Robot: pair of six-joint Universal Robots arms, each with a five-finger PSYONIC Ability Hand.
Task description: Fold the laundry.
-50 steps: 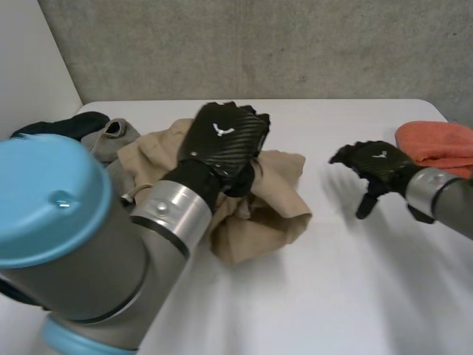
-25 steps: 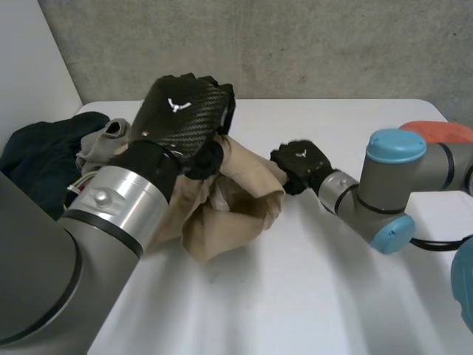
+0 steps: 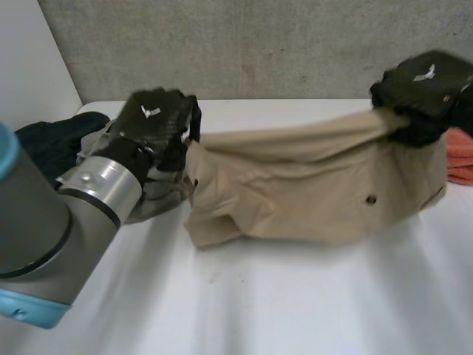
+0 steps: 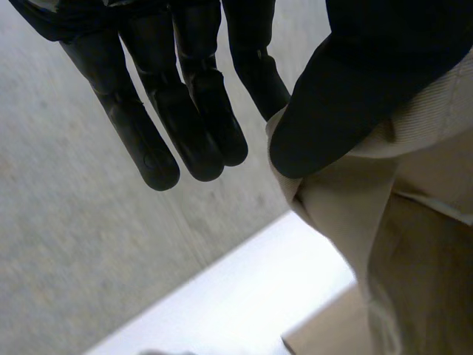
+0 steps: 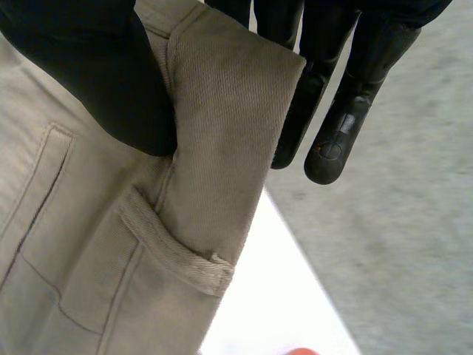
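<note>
1. White table point(image 3: 295, 296) is filling the lower half of the head view, w/ a grey wall point(image 3: 259, 44) running across the top.
2. Khaki garment point(image 3: 310, 185) is hanging stretched across the centre of the frame, from centre-left to the upper right. Both hands are holding its top edge, and the rest is drooping toward the table. Can't tell if the bottom edge is touching.
3. Left arm point(image 3: 66, 222) is coming in from the lower left.
4. Left hand point(image 3: 151, 118), upper left of centre, is gripping the garment's left end. In the left wrist view point(image 4: 185, 111) the thumb is pressing the cloth point(image 4: 399, 244) against one finger, while the other fingers are sticking out straight, close together.
5. Right hand point(image 3: 425, 85), upper right corner, is holding the garment's right end. In the right wrist view point(image 5: 347, 89) the thumb and fingers are pinching the waistband point(image 5: 148, 244), just by a belt loop.
6. Dark cloth point(image 3: 52, 144) is lying at the left edge.
7. Grey cloth point(image 3: 159, 196) is lying just below the left hand.
8. Orange cloth point(image 3: 460, 159) is peeking out at the right edge, behind the garment.
</note>
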